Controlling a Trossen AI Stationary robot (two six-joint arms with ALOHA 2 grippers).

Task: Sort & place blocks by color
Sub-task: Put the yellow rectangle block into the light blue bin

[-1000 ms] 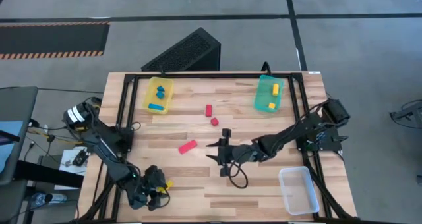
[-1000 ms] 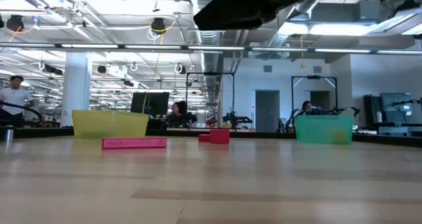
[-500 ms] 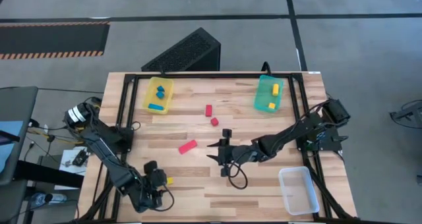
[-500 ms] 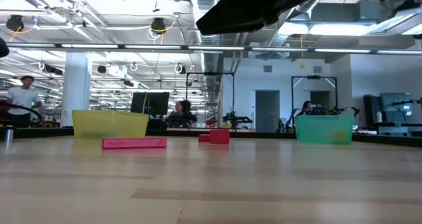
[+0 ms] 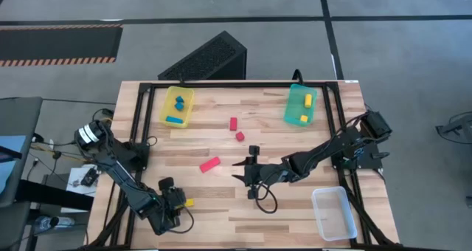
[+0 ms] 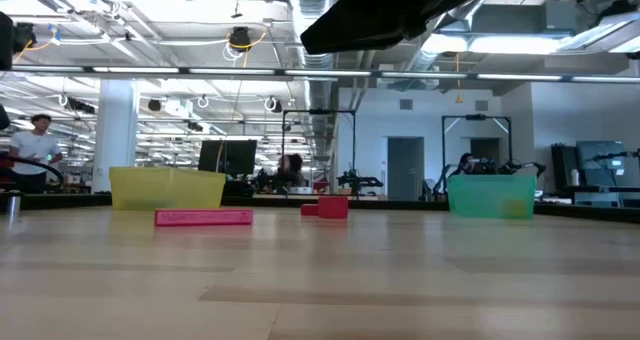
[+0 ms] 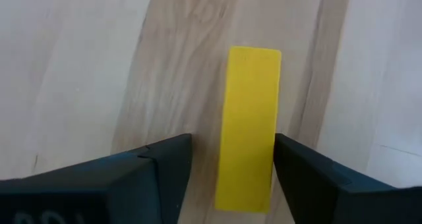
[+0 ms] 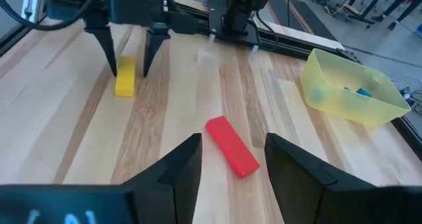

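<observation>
A yellow bar block point(image 5: 189, 202) lies flat on the table near its near left edge. My left gripper point(image 5: 182, 201) is open and points down over it, one finger on each side of the bar point(image 7: 248, 125); the right wrist view shows the same point(image 8: 125, 77). My right gripper point(image 5: 247, 173) hovers open at mid-table, with a red bar point(image 5: 210, 163) lying flat just beyond its fingers point(image 8: 231, 145). Two small red blocks point(image 5: 233, 123) point(image 5: 240, 136) sit farther back. Blue blocks lie in the yellow tray point(image 5: 177, 105), yellow blocks in the teal tray point(image 5: 301, 107).
A clear tray point(image 5: 330, 212) stands at the near right corner. A black frame point(image 5: 221, 84) runs along the table's far edge and sides. A dark slanted box point(image 5: 206, 57) sits behind the table. In the low view, people point(image 6: 35, 145) stand in the room beyond.
My left arm has shifted a little toward the far edge, and its gripper now stands over the yellow bar. The bar lies on the table. My right arm has kept still.
</observation>
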